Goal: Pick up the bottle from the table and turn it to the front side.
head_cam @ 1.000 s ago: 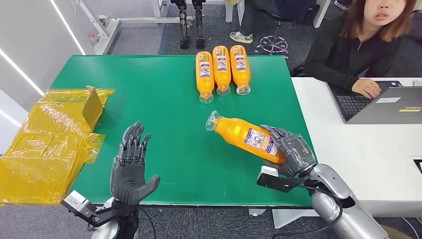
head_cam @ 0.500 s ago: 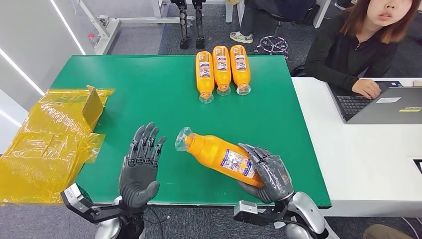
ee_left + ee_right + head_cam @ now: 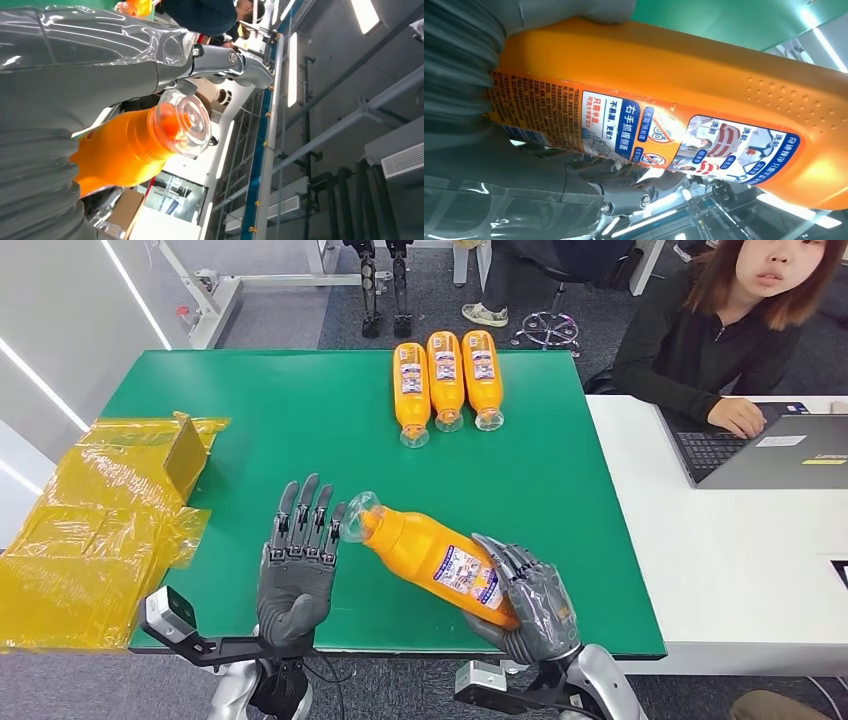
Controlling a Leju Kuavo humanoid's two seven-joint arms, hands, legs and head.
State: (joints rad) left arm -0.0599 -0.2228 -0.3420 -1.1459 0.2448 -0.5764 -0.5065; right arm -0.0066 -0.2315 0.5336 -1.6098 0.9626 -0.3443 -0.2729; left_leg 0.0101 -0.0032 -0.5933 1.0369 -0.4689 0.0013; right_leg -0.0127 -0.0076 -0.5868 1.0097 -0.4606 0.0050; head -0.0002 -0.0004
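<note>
Right now the right hand (image 3: 530,605) grips the bottle (image 3: 437,558) by its base end, holding it lifted over the near edge of the table (image 3: 300,430), cap (image 3: 357,515) pointing left. The left hand (image 3: 297,565) stands just beside the cap with its fingers spread and straight, holding nothing; from the head view I cannot tell whether they touch it. To do the turn well, I'd say the left hand should close on the neck before the right one loosens, since the smooth, glossy orange plastic looks slippery and the grip sits far from the cap end. The bottle is flattish with a dimpled patch and a printed label, its cap clear and ribbed.

Further left lies crinkled yellow film (image 3: 90,530) round a small box (image 3: 186,455). At the far side three more bottles (image 3: 445,375) lie side by side, labels up. A person (image 3: 720,335) sits at a laptop (image 3: 770,450) on the far right.
</note>
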